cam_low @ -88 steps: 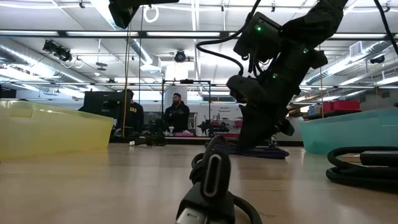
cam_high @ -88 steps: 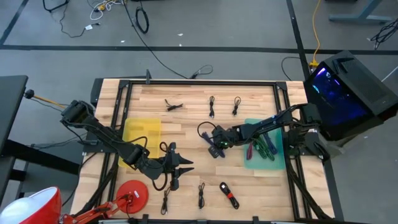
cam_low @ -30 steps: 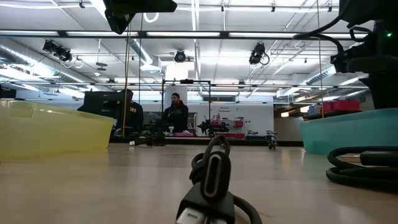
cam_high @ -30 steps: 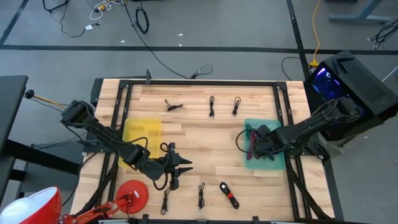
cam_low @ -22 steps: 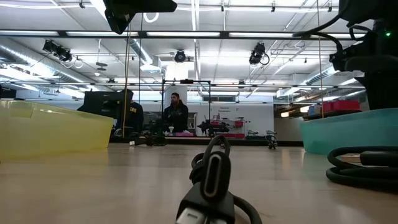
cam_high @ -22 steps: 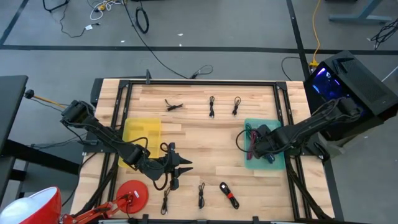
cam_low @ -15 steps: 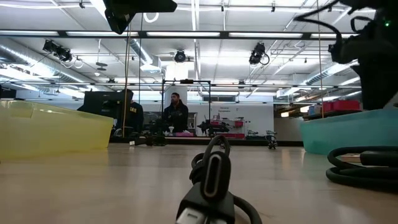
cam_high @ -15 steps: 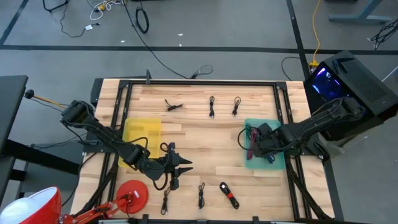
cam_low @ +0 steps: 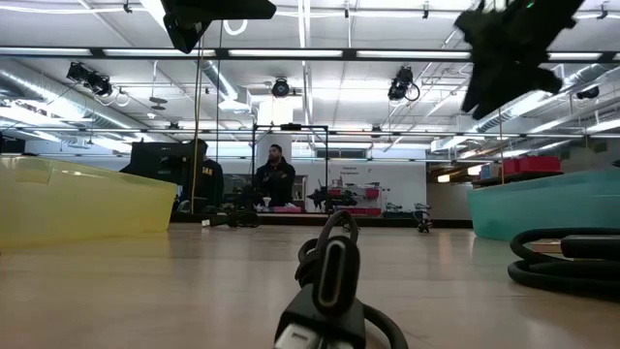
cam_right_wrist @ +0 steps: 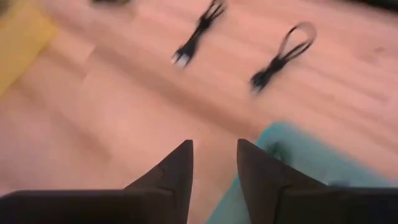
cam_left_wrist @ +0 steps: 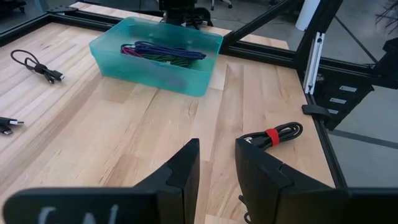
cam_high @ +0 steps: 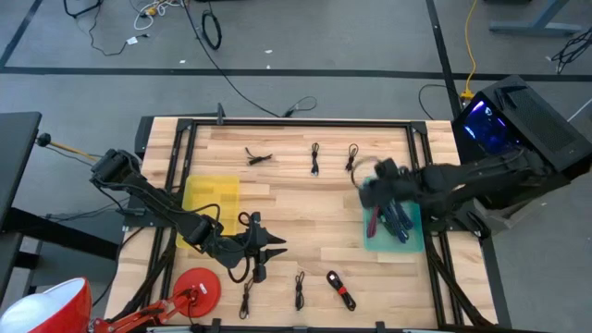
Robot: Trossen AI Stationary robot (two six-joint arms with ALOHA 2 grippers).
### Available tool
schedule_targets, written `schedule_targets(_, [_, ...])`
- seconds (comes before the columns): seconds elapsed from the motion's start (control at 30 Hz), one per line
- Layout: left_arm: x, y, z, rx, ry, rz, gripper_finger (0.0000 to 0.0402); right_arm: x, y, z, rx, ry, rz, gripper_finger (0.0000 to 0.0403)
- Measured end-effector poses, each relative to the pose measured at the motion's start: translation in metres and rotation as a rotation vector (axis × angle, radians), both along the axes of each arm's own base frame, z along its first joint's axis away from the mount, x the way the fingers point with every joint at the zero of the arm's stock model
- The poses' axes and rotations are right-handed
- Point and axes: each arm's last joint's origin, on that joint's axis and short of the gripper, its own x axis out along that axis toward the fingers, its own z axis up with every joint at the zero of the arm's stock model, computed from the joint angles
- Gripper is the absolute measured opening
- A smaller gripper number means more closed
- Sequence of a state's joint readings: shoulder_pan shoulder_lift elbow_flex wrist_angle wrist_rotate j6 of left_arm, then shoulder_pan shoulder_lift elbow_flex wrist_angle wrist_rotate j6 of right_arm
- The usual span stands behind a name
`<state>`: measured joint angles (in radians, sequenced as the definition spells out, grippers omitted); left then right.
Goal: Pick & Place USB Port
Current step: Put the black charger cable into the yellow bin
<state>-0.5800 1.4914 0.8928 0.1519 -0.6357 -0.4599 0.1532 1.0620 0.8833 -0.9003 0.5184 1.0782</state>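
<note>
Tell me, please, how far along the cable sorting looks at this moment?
Done: several coiled cables lie in the teal bin. In hand: nothing; the right gripper hangs open and empty over the bin's far left corner, and the left gripper waits open near the yellow bin, which looks empty. Left: loose cables by the far edge and near edge.

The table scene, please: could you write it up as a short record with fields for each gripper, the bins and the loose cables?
right gripper: fingers open, empty, above the teal bin's far edge
left gripper: fingers open, empty, raised above the table's near middle
teal bin: holds purple, pink and green cables
yellow bin: left side of table
loose cables: three far, three near
</note>
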Motion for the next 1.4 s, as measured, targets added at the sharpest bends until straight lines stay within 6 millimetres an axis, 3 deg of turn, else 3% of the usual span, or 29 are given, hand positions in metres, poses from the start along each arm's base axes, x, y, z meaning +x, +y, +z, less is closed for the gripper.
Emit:
schedule_targets(0.4, [0.002, 0.003, 0.0, 0.053, 0.005, -0.007, 0.0107, 0.023, -0.094, -0.006, 0.043, -0.032, -0.037, 0.0121])
schedule_targets(0.63, [0.01, 0.018, 0.0, 0.097, 0.007, 0.034, 0.0107, 0.037, -0.132, -0.039, 0.105, 0.078, 0.0, 0.0121])
schedule_targets(0.77, [0.011, 0.02, 0.0, 0.088, 0.012, 0.022, 0.0107, 0.035, -0.152, -0.055, 0.142, 0.139, -0.026, 0.0121])
schedule_targets(1.1, [0.012, 0.021, 0.0, 0.085, 0.015, 0.017, 0.0107, 0.033, -0.183, -0.085, 0.252, 0.158, -0.004, 0.0121])
schedule_targets(1.4, [0.012, 0.021, 0.0, 0.087, 0.021, 0.015, 0.0107, 0.039, -0.19, -0.105, 0.31, 0.178, -0.011, 0.0121])
